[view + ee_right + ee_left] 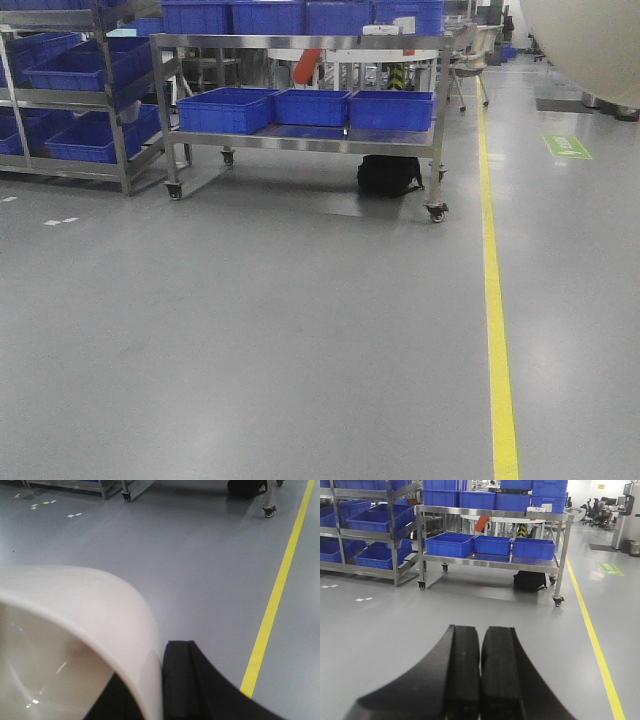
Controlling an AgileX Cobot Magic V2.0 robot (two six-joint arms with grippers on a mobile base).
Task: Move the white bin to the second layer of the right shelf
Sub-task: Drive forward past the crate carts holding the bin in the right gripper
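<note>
The white bin (pixel 75 610) fills the lower left of the right wrist view, a cream-white tub with a smooth rounded rim. My right gripper (pixel 156 666) is shut on its wall, one black finger (pixel 180 680) outside and the other inside below the rim. The bin's curved side (pixel 590 45) also shows in the top right corner of the front view, held well above the floor. In the left wrist view my left gripper (pixel 481 632) is shut, its black pads together with nothing between them. The right shelf second layer is in view ahead.
Ahead stands a wheeled steel shelf (pixel 300 42) carrying blue crates (pixel 312 107), with a black bag (pixel 388 175) under it. A steel rack (pixel 112 100) of blue crates is at the left. A yellow floor line (pixel 495 300) runs along the right, beside a green floor marking (pixel 567 147).
</note>
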